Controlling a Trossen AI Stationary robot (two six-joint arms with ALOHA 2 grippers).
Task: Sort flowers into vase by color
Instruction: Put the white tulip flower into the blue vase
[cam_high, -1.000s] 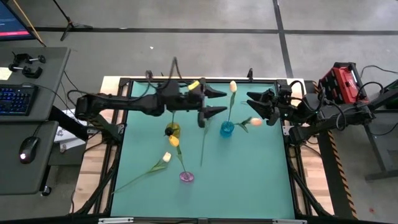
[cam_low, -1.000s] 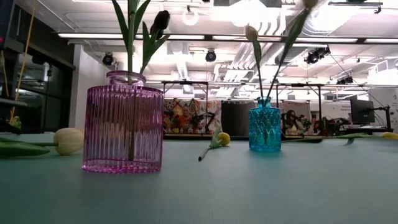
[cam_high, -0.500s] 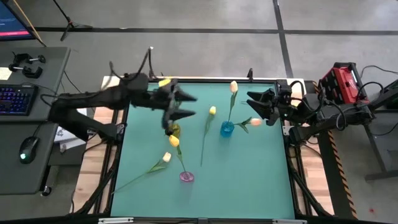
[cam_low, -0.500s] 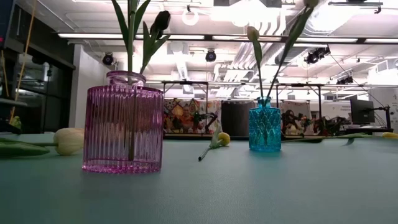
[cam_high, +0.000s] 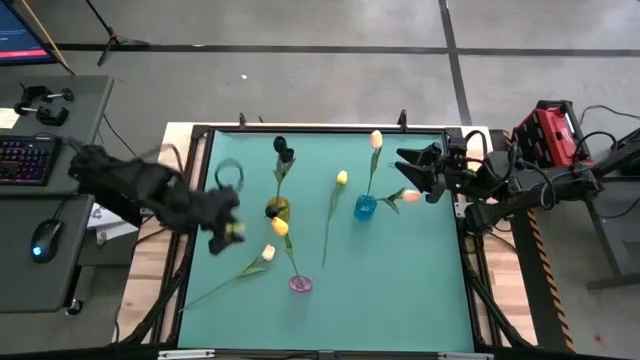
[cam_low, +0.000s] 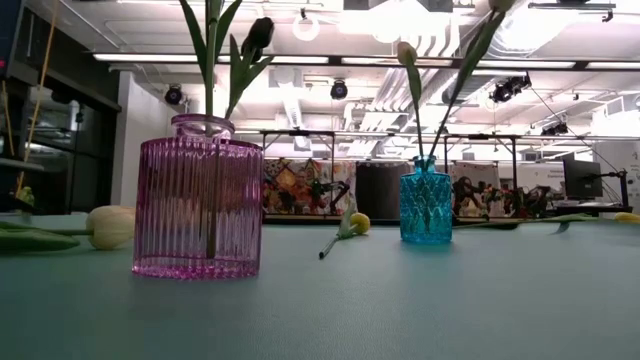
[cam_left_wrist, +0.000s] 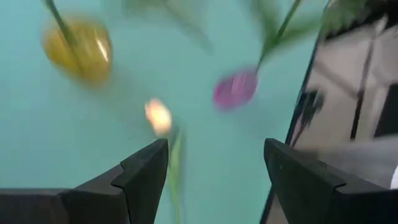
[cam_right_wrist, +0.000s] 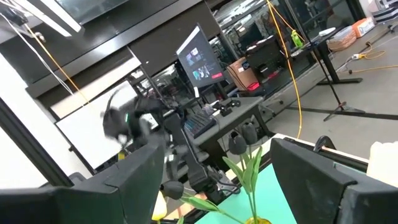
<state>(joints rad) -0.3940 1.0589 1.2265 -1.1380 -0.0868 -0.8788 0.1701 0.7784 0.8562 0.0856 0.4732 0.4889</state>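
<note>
Left gripper (cam_high: 222, 222) is seen mid-left of the high view, jaws wide, nothing held; half a second earlier it was over the yellow vase (cam_high: 277, 209), so it has swung left over the mat. A black tulip (cam_high: 281, 148) now stands in that vase, probably a mismatch. Right gripper (cam_high: 415, 173) is parked upper right, open, empty.

Low view: pink vase (cam_low: 199, 205) at left holds a yellow tulip; blue vase (cam_low: 426, 205) right of centre holds a cream one. Unchanged.

Left wrist view: blurred; cream tulip (cam_left_wrist: 158, 116) lying on the mat at centre is likely the next pick.

Right wrist view: room, leaves and the left arm are shown.
</note>
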